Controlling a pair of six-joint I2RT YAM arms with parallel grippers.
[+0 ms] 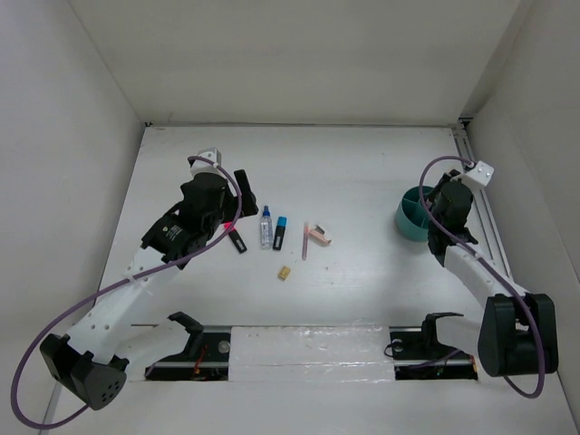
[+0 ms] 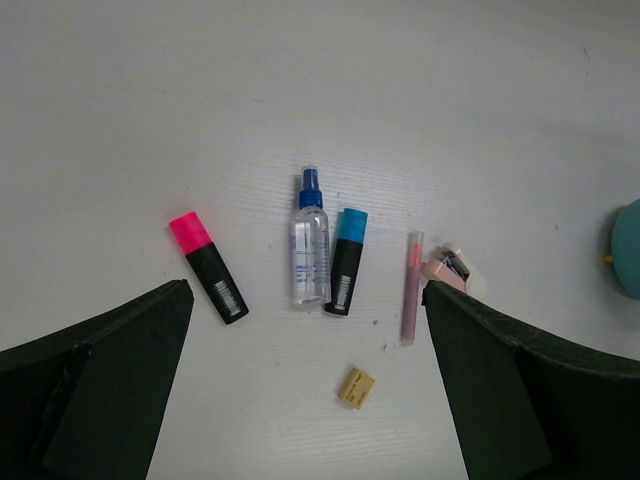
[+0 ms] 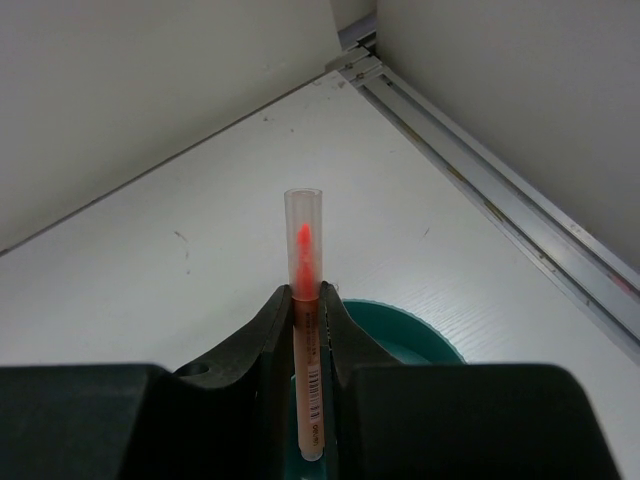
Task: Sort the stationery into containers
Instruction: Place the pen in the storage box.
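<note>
On the table lie a pink-capped black marker point(image 2: 208, 268), a clear blue-capped bottle point(image 2: 310, 245), a blue-capped marker point(image 2: 347, 262), a salmon pencil point(image 2: 411, 288), a pink block point(image 2: 440, 270) and a tiny tan piece point(image 2: 355, 387). My left gripper point(image 2: 308, 295) hovers open above them, holding nothing; from above it point(image 1: 236, 207) is over the pink-capped marker point(image 1: 237, 241). My right gripper point(image 3: 308, 300) is shut on another salmon pencil point(image 3: 303, 235) with a clear cap, held upright over the teal cup point(image 3: 405, 335). The cup point(image 1: 408, 213) stands at the right, partly hidden by that gripper point(image 1: 441, 216).
White walls enclose the table on three sides. A metal rail point(image 1: 480, 213) runs along the right edge, to the right of the cup. Slots with black brackets point(image 1: 186, 324) lie along the near edge by the arm bases.
</note>
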